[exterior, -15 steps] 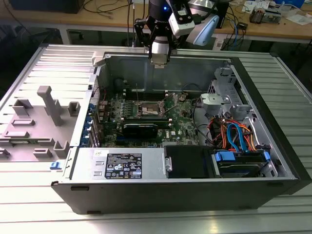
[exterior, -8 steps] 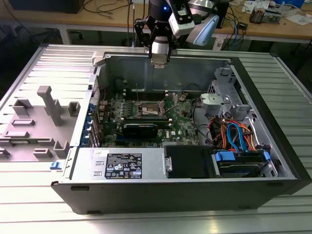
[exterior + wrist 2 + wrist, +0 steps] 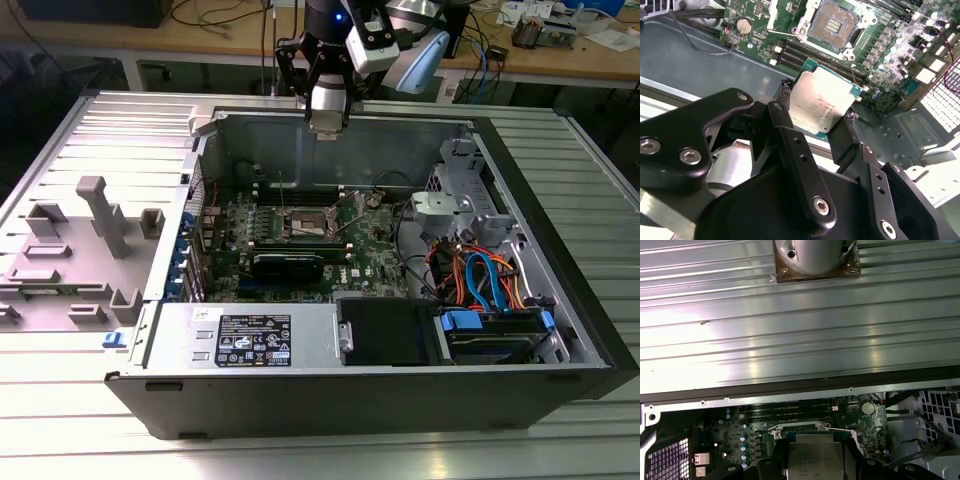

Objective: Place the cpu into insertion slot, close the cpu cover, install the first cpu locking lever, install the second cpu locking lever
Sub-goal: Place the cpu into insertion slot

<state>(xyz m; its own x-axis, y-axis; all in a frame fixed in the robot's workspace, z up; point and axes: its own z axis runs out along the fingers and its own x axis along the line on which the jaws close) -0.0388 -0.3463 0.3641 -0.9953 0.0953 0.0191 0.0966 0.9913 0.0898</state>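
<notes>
a ribbed silver metal table is carrying everything, its grooves running across the exterior view. an open dark computer case is lying on its side directly on it, and a grey plastic fixture is sitting just beside the case, on the exterior view's left. in the first wrist view a round metal post on a bolted plate is standing on the same ribbing.

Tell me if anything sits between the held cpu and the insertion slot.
Nothing visible does. In the second wrist view the gripper grips the cpu by its edges. The insertion slot beyond it lies uncovered, its contact field bare, and nothing visible crosses its opening.
</notes>
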